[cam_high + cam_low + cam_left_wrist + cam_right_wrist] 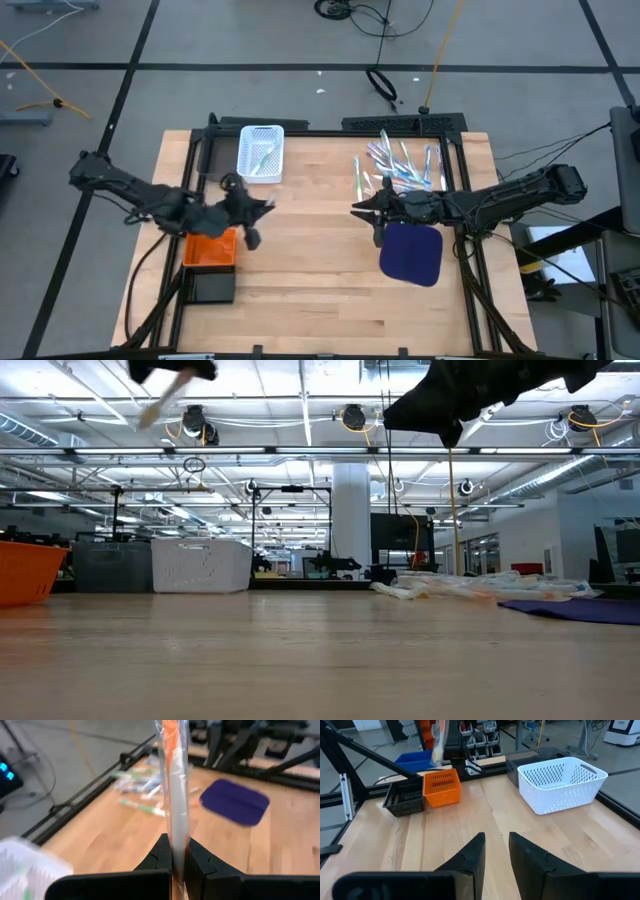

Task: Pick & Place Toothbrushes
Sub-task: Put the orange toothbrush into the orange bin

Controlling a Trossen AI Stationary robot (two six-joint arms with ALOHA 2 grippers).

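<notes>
Left wrist view: item held, one toothbrush [176,795], orange-and-white in a clear wrapper, standing upright out of the left gripper [178,854], whose jaws are clenched on its lower end. Judged very light, thin and fairly stiff, with a slick, crinkly wrapper; a pinch low on the shaft leaves a long free end that could swing or slip, so a hold nearer mid-length would probably be steadier. Stock remaining: a loose heap of wrapped toothbrushes [398,165] on the worktop [310,260], just beyond the right gripper [362,212], some crossing one another, so single shafts at the heap's fringe look the easiest to take. Right gripper [496,851]: jaws parted and carrying nothing, hovering beside a dark blue mat [411,252]. Receptacles: white basket [261,152] just ahead of the left jaws, with one toothbrush already inside; orange bin [211,248] and black bin [212,287] close beneath and behind them. Clearance: broad bare wood lies between the two arms; the black frame rail [330,128] borders the far edge near both basket and heap. Low view shows both grippers raised well clear of the surface.
</notes>
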